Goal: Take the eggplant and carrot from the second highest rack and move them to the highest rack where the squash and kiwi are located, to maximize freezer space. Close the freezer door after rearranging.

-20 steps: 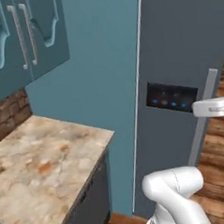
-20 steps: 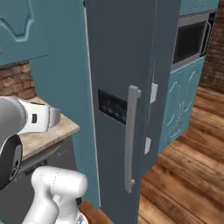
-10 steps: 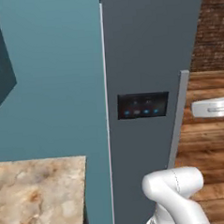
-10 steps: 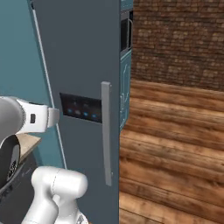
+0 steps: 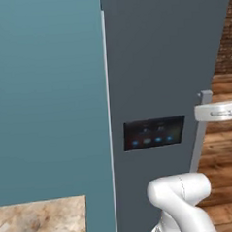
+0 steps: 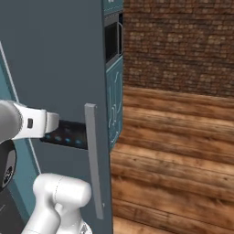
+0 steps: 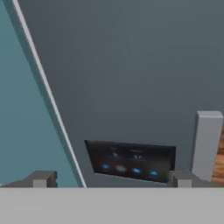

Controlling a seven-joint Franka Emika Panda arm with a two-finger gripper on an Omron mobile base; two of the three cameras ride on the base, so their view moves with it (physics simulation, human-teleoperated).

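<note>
The freezer door (image 5: 163,61) is a tall grey-blue panel with a dark display (image 5: 153,133) and a grey vertical bar handle (image 5: 199,132). It stands partly open, hinged beside the teal side wall (image 5: 48,93). The same door (image 6: 55,59) and handle (image 6: 93,160) fill the left of the right base view. In the hand view my gripper (image 7: 111,179) is open, its fingertips (image 7: 41,178) wide apart, facing the door (image 7: 131,65) near the display (image 7: 131,159), left of the handle (image 7: 206,144). Nothing is between the fingers. The eggplant, carrot, squash and kiwi are hidden behind the door.
A marble counter corner (image 5: 42,222) lies at the lower left. To the right of the freezer run a wooden floor (image 6: 183,151) and a brick wall (image 6: 183,45). A teal cabinet with a built-in oven (image 6: 113,41) stands just beyond the door's edge.
The base has driven on, so both base views have shifted. The upper cupboards have gone from view, the counter has shrunk to the lower left, and the freezer door now looms larger.
</note>
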